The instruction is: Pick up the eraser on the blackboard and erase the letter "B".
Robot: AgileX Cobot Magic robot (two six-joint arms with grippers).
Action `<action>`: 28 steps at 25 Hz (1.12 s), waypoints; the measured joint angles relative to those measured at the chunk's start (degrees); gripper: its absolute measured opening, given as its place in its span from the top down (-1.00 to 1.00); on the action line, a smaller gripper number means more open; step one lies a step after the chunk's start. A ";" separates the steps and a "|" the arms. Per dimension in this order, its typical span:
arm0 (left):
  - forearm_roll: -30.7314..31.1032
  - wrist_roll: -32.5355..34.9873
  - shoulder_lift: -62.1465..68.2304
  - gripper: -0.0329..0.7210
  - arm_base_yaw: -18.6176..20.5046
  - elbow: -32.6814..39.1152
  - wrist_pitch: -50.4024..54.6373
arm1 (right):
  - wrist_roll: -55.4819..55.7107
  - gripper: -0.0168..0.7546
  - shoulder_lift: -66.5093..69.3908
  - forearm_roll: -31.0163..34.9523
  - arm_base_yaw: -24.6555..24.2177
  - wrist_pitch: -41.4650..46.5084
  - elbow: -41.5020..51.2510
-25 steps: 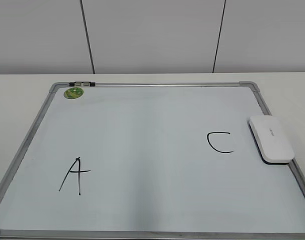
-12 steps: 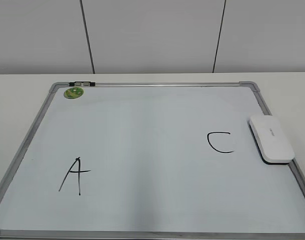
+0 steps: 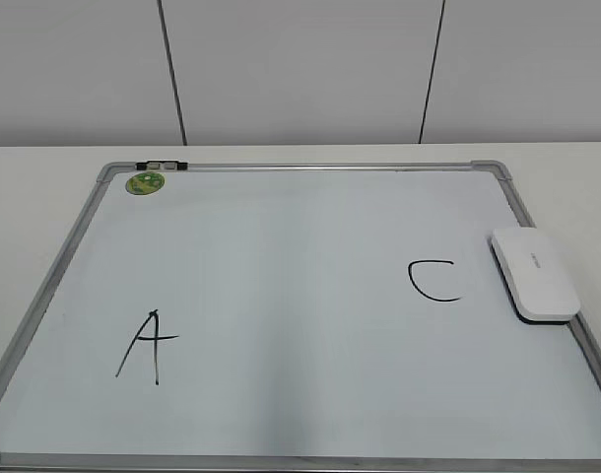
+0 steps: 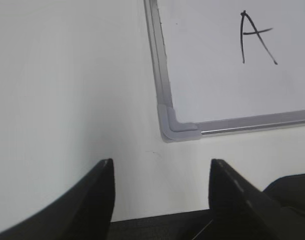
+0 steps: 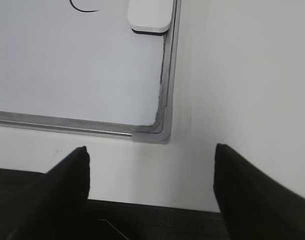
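- The surface (image 3: 44, 163) fills the scene, a plain off-white top running to a pale panelled wall at the far side, and it carries everything here.
- On it lies the blackboard (image 3: 281, 256), flat, a big white dry-erase panel in a silver frame with grey corner caps; its near left corner shows in the left wrist view (image 4: 177, 127) and its near right corner in the right wrist view (image 5: 152, 132).
- What does the board bear? A black "A" (image 3: 145, 345) at near left, a black "C" (image 3: 434, 280) right of centre, and between them only bare white board. No letter "B" can be made out in any view.
- The eraser (image 3: 534, 272) rests at the right edge of the board, just right of the "C", a white rounded block with a dark underside, lying partly over the frame rail, long side running near to far. The right wrist view catches its near end (image 5: 150, 15), sitting against that rail.
- The left tool (image 4: 160, 192) hangs over bare surface off the near left corner of the board, its two dark fingers (image 4: 95, 195) spread wide with nothing between them.
- The right tool (image 5: 152, 187) hangs off the near right corner, likewise gaping wide and holding nothing, well short of the eraser.
- A small clip fitting (image 3: 161, 166), black and white, sits on the far frame rail at the left.
- Smallest of all, a round green magnet (image 3: 145, 182) sticks to the board in the far left corner, just beside that fitting.
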 joint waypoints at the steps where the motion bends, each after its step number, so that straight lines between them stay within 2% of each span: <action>1: 0.00 0.00 -0.72 -0.22 0.58 0.00 0.09 | 0.00 -0.58 0.00 0.00 -0.11 0.00 0.00; 5: 0.00 0.00 -5.04 -0.22 3.23 0.00 0.12 | 0.00 -0.58 -0.13 0.00 -0.38 0.00 0.00; 8: 0.00 0.00 -9.03 -0.22 4.18 0.00 0.22 | 0.00 -0.58 -2.02 0.00 -2.46 0.00 0.10; 14: 0.00 -0.09 -16.95 -0.20 4.20 0.00 0.58 | 0.00 -0.58 -9.89 0.00 -6.45 0.00 0.10; 20: 0.00 -0.09 -22.45 -0.17 4.20 0.00 1.15 | 0.00 -0.58 -17.05 0.00 -6.68 0.38 0.10; 28: 0.00 -0.09 -22.90 -0.14 4.20 0.00 1.47 | 0.00 -0.58 -17.55 -0.09 -6.68 0.64 0.10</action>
